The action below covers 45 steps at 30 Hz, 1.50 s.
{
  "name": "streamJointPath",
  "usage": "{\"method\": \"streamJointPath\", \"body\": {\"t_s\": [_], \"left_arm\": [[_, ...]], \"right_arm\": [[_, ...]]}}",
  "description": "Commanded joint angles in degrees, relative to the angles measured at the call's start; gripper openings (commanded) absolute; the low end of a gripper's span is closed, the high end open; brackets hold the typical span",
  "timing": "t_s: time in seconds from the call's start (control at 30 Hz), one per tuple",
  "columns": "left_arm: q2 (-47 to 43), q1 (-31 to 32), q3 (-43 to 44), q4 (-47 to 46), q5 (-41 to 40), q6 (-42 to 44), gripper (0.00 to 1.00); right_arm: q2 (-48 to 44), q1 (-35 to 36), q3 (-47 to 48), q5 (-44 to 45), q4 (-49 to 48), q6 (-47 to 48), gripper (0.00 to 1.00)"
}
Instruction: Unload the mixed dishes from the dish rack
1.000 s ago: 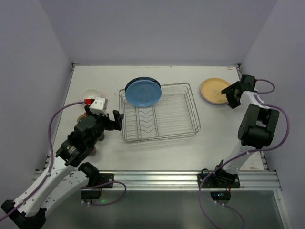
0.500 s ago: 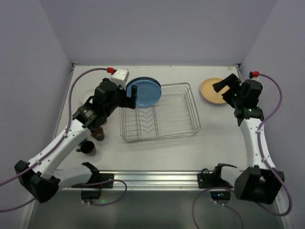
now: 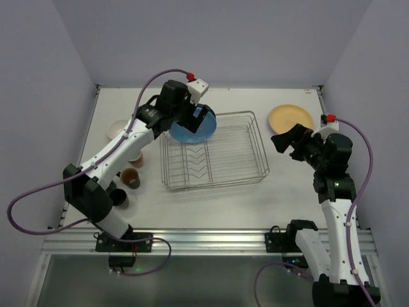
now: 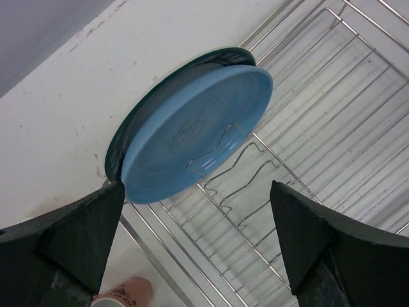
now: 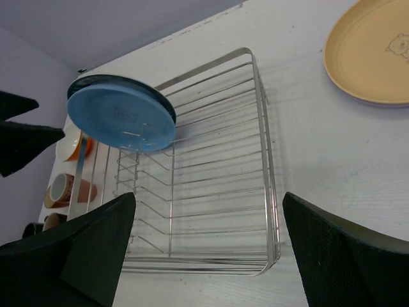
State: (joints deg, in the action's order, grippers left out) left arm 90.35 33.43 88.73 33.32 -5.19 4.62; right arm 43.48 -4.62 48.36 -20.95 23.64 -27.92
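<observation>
1. The left pincer (image 4: 198,192) has been swung away from the small cups (image 3: 131,178) to above the round blue plate (image 4: 192,128), judged the next item to be lifted.
2. The right pincer (image 5: 209,204) has been drawn back from the round yellow plate (image 3: 291,118), which lies flat on the white worktop (image 3: 255,99).
3. The blue plate stands tilted in the V-dividers at the far-left end of the silver wire dish rack (image 3: 255,160), below and between the left fingers, untouched.
4. Both pincers are spread wide and empty.

The left gripper (image 3: 193,120) is positioned over the blue plate (image 3: 190,133) at the far-left end of the dish rack (image 3: 263,164). The right gripper (image 3: 285,142) hovers beside the rack, near the yellow plate (image 3: 291,118).
</observation>
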Motion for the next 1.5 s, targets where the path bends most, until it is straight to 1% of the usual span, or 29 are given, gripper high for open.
{"method": "streamJointPath", "body": {"t_s": [0.0,0.17,0.23,0.3,0.47,0.63,0.8,0.9,1.03,1.13,1.17,1.3,1.43,1.47], "left_arm": [[3.4,-1.0,7.4,5.5,3.2,5.8,1.00],[9.8,-1.9,13.7,9.3,4.9,8.2,1.00],[12.1,-1.9,15.9,10.4,4.9,8.6,1.00],[13.6,-2.0,16.6,11.0,4.9,9.0,1.00],[15.0,-2.1,16.7,10.5,4.9,9.9,1.00],[15.9,-2.3,16.2,8.1,4.0,12.1,1.00],[16.7,-2.5,16.1,8.4,8.7,13.6,1.00],[17.8,-2.7,16.4,9.7,10.7,14.9,0.97],[18.7,-2.9,16.7,10.4,12.1,17.3,0.89],[19.3,-2.9,16.7,10.3,12.0,20.4,0.88],[19.3,-3.0,16.6,10.2,12.3,22.7,0.88],[19.0,-3.3,14.7,7.6,13.5,26.7,0.86],[18.9,-3.3,13.1,5.4,12.7,29.1,0.75],[18.6,-3.3,12.4,3.5,12.1,30.2,0.74]], "right_arm": [[-2.5,-0.2,1.0,-3.4,2.5,3.0,0.99],[-5.1,-0.2,0.7,-4.6,3.8,3.2,0.99],[-6.0,-0.2,-0.7,-5.4,2.6,3.1,0.99],[-6.2,-0.2,-1.9,-6.5,1.2,3.5,0.99],[-5.0,-0.2,-0.5,-7.4,2.3,4.0,0.99],[-6.0,-0.2,-1.2,-8.7,1.4,3.9,0.99],[-6.1,-0.2,-1.3,-9.1,1.3,4.0,0.99],[-6.2,-0.2,-1.4,-9.7,1.3,3.8,0.99],[-6.4,-0.2,-1.6,-10.0,1.1,3.9,0.99],[-6.4,-0.2,-1.7,-10.8,1.0,3.8,0.99],[-6.4,-0.2,-1.7,-11.0,0.9,3.7,0.99],[-6.5,-0.2,-2.0,-12.4,0.4,3.7,0.99],[-6.7,-0.2,-2.3,-13.0,0.5,3.7,0.99],[-6.8,-0.2,-2.3,-13.1,0.4,3.8,0.99]]}}
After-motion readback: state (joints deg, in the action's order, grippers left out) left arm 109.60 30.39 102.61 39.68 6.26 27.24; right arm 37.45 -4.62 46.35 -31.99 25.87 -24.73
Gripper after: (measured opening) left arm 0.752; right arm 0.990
